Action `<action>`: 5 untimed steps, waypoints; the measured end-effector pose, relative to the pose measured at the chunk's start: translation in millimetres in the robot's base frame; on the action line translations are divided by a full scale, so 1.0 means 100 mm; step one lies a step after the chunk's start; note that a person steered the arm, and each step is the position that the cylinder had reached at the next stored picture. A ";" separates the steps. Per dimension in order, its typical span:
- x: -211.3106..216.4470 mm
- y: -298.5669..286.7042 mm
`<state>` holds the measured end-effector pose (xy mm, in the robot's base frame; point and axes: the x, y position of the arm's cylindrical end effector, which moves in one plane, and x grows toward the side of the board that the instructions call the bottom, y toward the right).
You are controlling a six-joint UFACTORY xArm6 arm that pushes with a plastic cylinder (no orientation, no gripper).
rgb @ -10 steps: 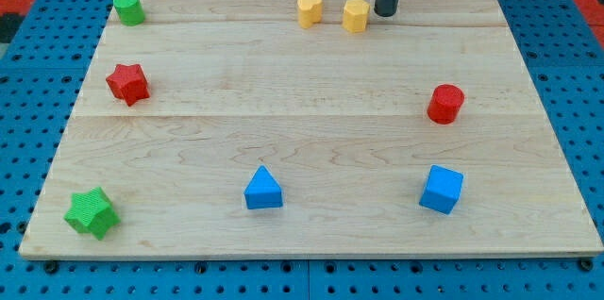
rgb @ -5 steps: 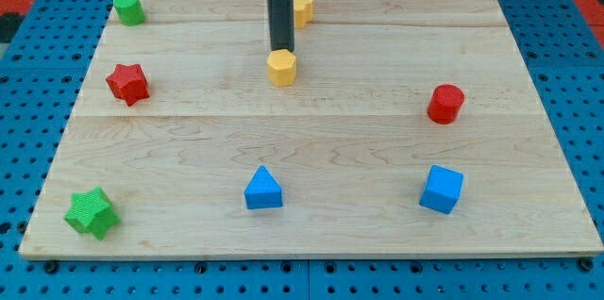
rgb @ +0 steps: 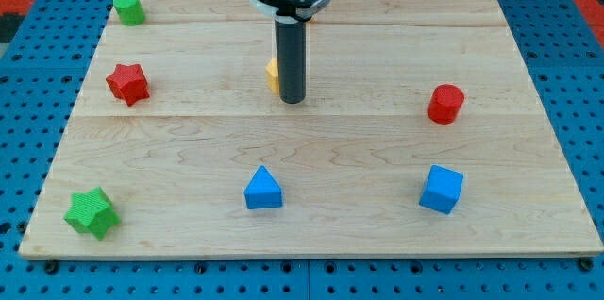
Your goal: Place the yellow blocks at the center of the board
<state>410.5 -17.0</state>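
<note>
One yellow block (rgb: 272,75) lies near the board's middle, a little toward the view's top; only its left edge shows from behind my rod. My tip (rgb: 292,102) rests on the wooden board (rgb: 377,149) just right of and below this block, touching or nearly touching it. The second yellow block is not visible; the arm's body covers the top-centre area of the board.
A green cylinder (rgb: 128,6) sits at the top left and a red star (rgb: 127,83) at the left. A green star (rgb: 92,212) is at the bottom left. A blue triangular block (rgb: 263,189) lies at the bottom, a little left of centre, a blue cube (rgb: 441,190) at the lower right and a red cylinder (rgb: 445,104) at the right.
My rod moved from the top right to the board's middle, pushing one yellow block down and left. The other yellow block, seen at top centre before, is now hidden by the arm.
</note>
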 end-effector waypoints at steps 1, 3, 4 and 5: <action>-0.19 0.05; -1.52 1.25; -1.85 1.06; -1.76 0.23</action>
<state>234.0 6.1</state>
